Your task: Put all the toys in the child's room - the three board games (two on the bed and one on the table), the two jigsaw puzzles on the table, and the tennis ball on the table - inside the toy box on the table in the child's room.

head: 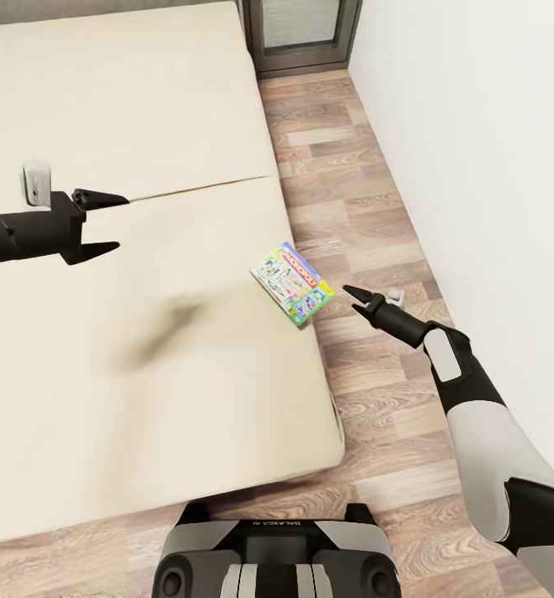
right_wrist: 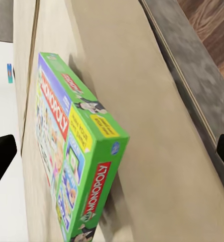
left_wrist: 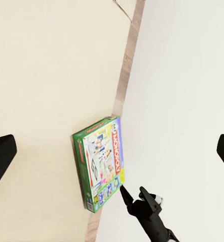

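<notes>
Early stage: board game (head: pixel 292 282) lies at bed (head: pixel 102 124) right edge, not yet grasped; right gripper (head: pixel 358 301) just beside it, fingers apart, left gripper (head: pixel 102 224) spread over mattress, toy box trip remains

We recorded even, bright, diffuse light with no visible source. A soft dark shadow patch lay on the bed (head: pixel 164 328). The white wall (head: pixel 492 166) rendered nearly blown out, without texture. The board game (right_wrist: pixel 74 151) looked slightly soft close up in the right wrist view; head view stayed sharp
</notes>
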